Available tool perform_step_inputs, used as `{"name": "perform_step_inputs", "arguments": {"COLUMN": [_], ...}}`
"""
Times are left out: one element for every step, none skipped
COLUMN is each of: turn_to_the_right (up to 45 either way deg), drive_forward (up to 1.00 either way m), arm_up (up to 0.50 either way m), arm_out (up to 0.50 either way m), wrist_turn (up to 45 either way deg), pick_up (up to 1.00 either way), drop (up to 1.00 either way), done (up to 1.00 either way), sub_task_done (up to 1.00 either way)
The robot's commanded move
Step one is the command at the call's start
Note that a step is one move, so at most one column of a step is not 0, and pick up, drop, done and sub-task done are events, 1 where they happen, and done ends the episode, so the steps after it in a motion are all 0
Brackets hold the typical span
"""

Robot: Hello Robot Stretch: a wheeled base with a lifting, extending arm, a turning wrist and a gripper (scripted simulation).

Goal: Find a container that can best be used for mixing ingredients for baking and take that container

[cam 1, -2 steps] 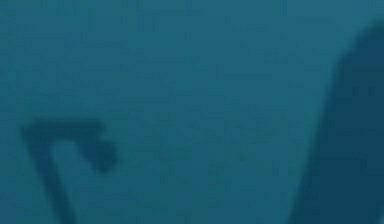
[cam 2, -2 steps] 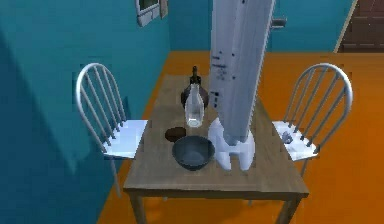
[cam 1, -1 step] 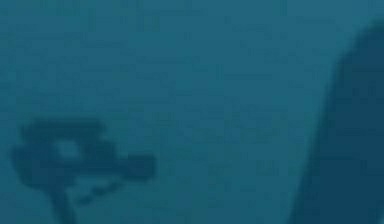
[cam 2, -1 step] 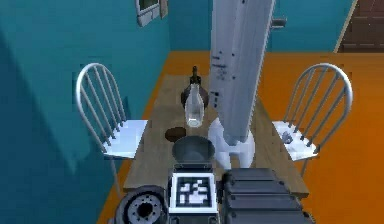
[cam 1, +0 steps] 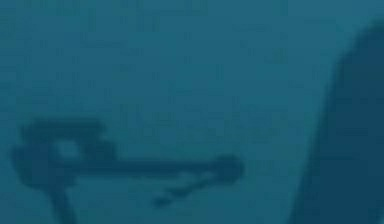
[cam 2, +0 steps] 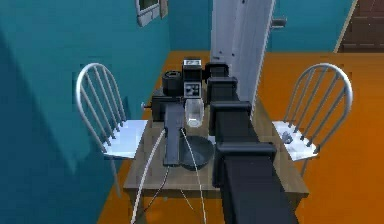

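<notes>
Though my search looks done, gripper (cam 2: 175, 105) near a dark bowl-like thing (cam 2: 196, 153) on the table (cam 2: 268, 128), I can't tell if it holds anything

I saw a wooden table (cam 2: 266, 130) mid-frame. On it sat a grey round dish (cam 2: 197, 153) at lower centre and a small pale item (cam 2: 193, 119) above it; the dark block (cam 2: 160, 104) further left was part of my gripper.

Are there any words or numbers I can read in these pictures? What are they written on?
There are no words or numbers that can be read.
The white squares on the arm carry black marks. These are patterns, not letters.
The framed picture on the teal wall is too small to tell whether it has any print.
</notes>
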Motion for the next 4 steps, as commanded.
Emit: {"name": "perform_step_inputs", "arguments": {"turn_to_the_right": [0.0,0.0,0.0,0.0], "drive_forward": [0.00,0.00,0.00,0.00], "arm_up": [0.00,0.00,0.00,0.00], "arm_out": [0.00,0.00,0.00,0.00], "wrist_turn": [45.0,45.0,45.0,45.0], "pick_up": [0.00,0.00,0.00,0.00], "drop": [0.00,0.00,0.00,0.00], "done": [0.00,0.00,0.00,0.00], "sub_task_done": [0.00,0.00,0.00,0.00]}}
